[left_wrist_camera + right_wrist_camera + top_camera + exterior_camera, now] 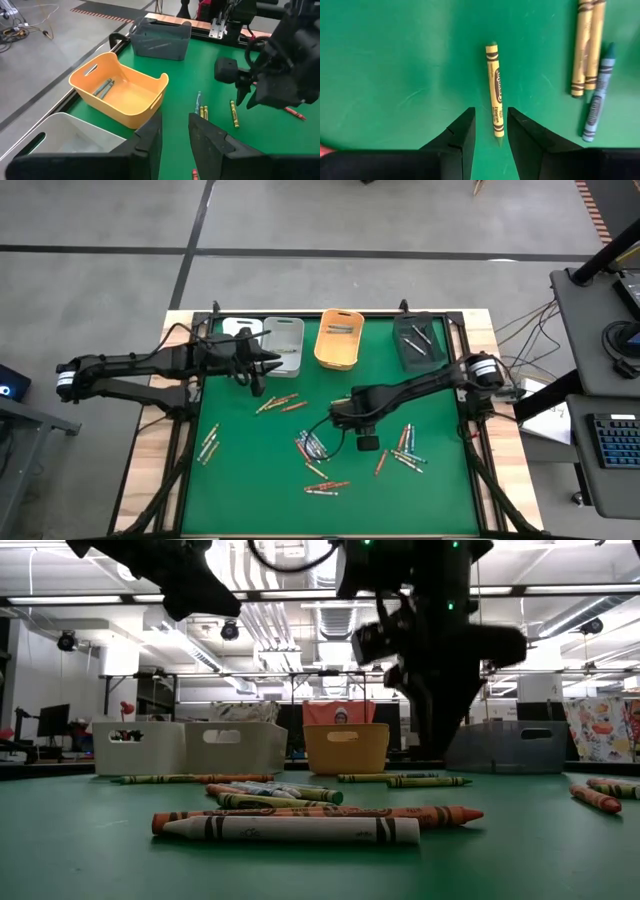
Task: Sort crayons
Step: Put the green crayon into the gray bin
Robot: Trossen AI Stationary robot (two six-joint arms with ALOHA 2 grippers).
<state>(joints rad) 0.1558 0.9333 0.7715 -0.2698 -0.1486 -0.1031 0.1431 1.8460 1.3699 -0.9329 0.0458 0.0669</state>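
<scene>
Right end effector (490,131) low over green surface (260,470), mid-field, fingers parted narrowly, nothing gripped. Yellow crayon (494,89) flat on surface directly ahead of fingertips, near end sitting in the gap between them, not touching either finger as far as visible. Pair of yellow crayons (585,47) side by side off to one side of that end effector, blue-grey crayon (597,100) just beside the pair. In high view right end effector (345,412) near single crayon at surface centre.

Left end effector (175,132) raised above surface near bin row, fingers apart by a narrow gap, empty. Same end effector (258,370) in high view just in front of grey bin (285,343). Orange bin (120,90) ahead of it, two dark crayons (103,87) lying inside. Dark bin (161,39) farther beyond, crayon or two inside. White bin (65,137) close beside left fingers.

Loose crayons (312,448) scattered below and beside right end effector: cluster at centre, more toward right edge, few near left edge, short row just under left end effector. Low view: white crayon (290,829) nearest camera, orange one touching behind it.
</scene>
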